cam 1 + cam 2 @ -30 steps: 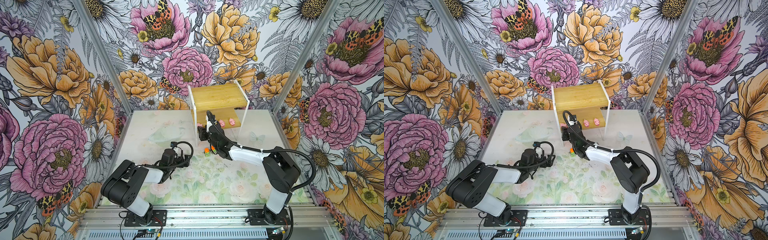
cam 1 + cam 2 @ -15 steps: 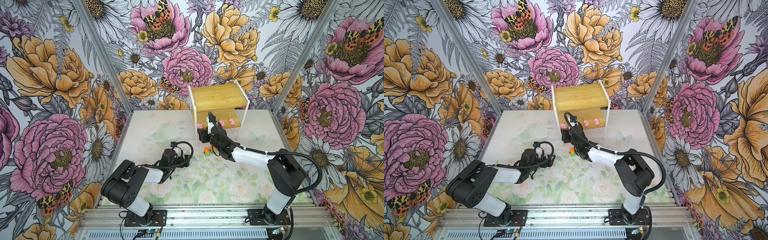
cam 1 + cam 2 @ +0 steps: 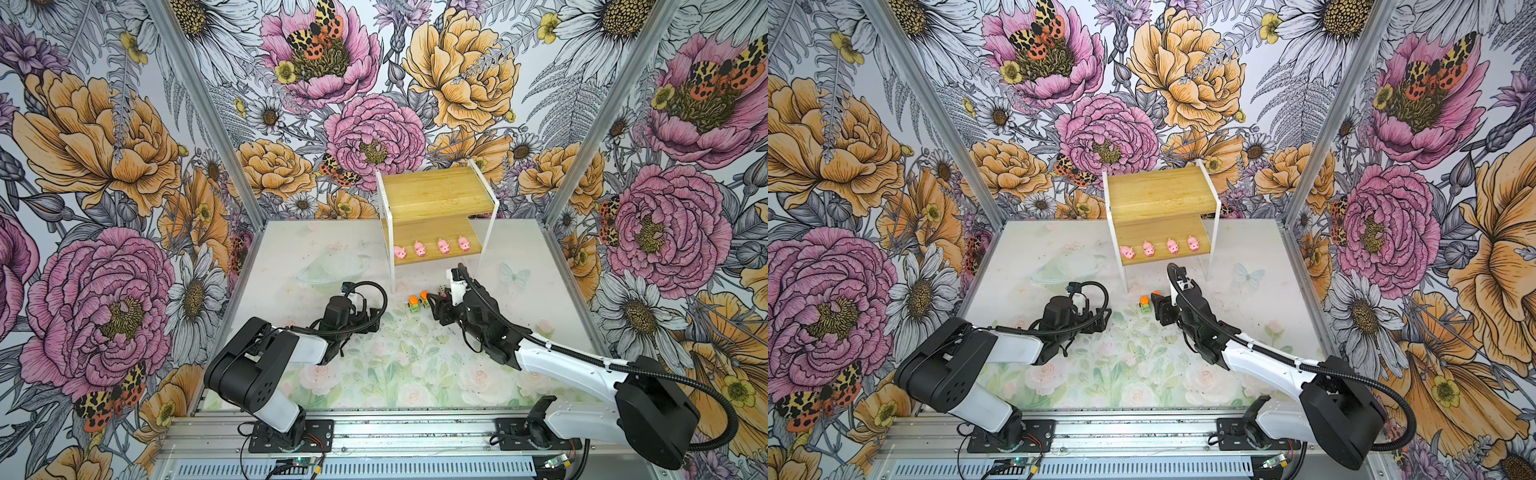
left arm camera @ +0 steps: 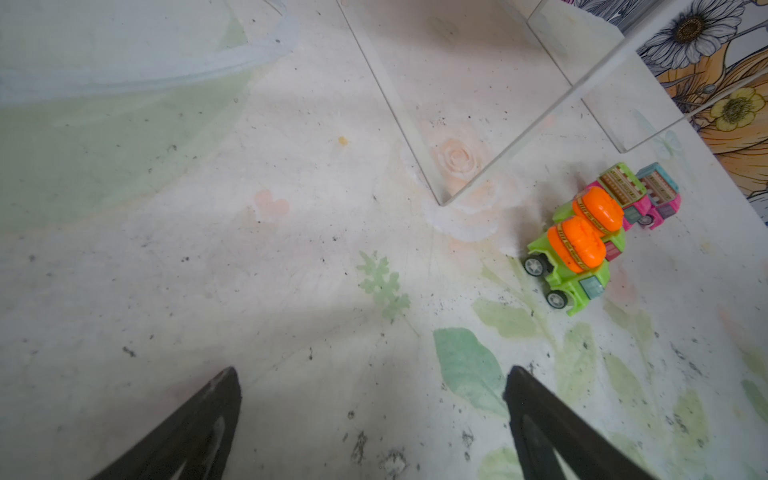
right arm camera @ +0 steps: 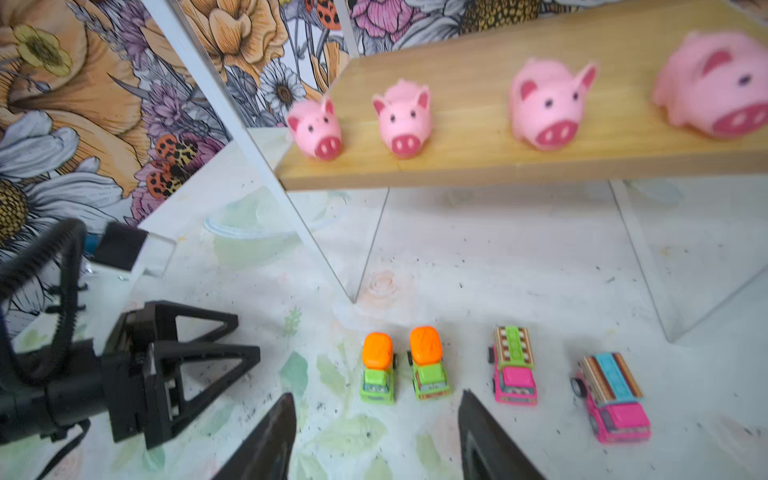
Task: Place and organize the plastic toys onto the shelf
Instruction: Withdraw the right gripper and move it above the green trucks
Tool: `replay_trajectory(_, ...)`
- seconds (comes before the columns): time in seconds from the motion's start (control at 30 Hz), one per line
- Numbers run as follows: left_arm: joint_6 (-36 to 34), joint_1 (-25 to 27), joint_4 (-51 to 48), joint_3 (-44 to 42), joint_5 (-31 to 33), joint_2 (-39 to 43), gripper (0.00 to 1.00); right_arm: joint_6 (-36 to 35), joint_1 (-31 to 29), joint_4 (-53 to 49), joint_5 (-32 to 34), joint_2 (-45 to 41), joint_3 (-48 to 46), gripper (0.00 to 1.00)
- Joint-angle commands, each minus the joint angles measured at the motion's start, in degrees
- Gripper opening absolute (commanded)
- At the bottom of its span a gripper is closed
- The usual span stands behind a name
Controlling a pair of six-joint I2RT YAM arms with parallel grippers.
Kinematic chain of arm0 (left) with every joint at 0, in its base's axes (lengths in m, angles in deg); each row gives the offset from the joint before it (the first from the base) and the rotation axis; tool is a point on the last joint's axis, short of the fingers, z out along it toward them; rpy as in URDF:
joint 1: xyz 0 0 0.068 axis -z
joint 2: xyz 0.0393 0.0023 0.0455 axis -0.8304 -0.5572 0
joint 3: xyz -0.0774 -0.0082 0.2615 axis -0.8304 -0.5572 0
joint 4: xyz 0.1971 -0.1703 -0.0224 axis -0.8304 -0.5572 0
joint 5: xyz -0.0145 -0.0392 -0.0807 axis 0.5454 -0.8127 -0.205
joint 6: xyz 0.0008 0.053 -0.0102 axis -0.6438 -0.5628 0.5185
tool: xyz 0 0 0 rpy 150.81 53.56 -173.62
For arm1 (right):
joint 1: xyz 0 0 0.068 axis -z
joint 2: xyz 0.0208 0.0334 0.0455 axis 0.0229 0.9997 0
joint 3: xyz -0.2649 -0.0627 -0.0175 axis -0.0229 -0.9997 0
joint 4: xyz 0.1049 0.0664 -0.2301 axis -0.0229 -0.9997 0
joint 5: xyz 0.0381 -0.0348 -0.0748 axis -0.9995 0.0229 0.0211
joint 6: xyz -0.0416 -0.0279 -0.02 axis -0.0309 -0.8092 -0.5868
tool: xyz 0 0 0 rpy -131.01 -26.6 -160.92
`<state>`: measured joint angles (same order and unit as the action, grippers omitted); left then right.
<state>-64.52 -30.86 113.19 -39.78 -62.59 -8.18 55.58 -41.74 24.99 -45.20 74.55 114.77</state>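
Observation:
The shelf [image 3: 434, 195] stands at the back of the table in both top views. Several pink pigs [image 5: 401, 118] sit in a row on its lower board [image 5: 478, 166], snouts facing forward. Two green trucks [image 5: 377, 368] with orange tops and two pink trucks [image 5: 513, 365] with striped tops are lined up on the mat in front of the shelf. My right gripper [image 5: 376, 399] hovers open and empty just in front of the green trucks. My left gripper [image 4: 372, 370] rests low over the mat, open and empty, left of the green trucks [image 4: 575, 253].
The shelf's thin white legs [image 5: 291, 208] come down onto the mat right behind the trucks. In the right wrist view my left gripper's black fingers [image 5: 187, 353] lie close beside the green trucks. Flowered walls [image 3: 124, 166] close in three sides of the table.
My right gripper has pulled back from the left end of the shelf's lower board and down to the trucks, jaws wider, leaving one more pig in the row. The left arm has not moved.

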Motion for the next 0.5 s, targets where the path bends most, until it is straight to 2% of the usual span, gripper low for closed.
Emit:
replay_trajectory(0.0, -0.3, -0.2, -0.1, 0.9, -1.4, -1.1, 0.99, 0.6, 0.2, 2.2, 2.6, -0.8, -4.7, 0.61)
replay_trajectory(0.2, 0.0, 0.1, -0.4, 1.7, -1.6, -1.7, 0.99, 2.0, 0.9, 7.3, 2.2, 3.4, -8.2, 0.60)
replay_trajectory(0.47, 0.6, 0.5, -0.4, 2.6, -1.4, -2.9, 0.99, -0.4, 1.6, 10.7, 1.8, 12.2, -3.7, 0.59)
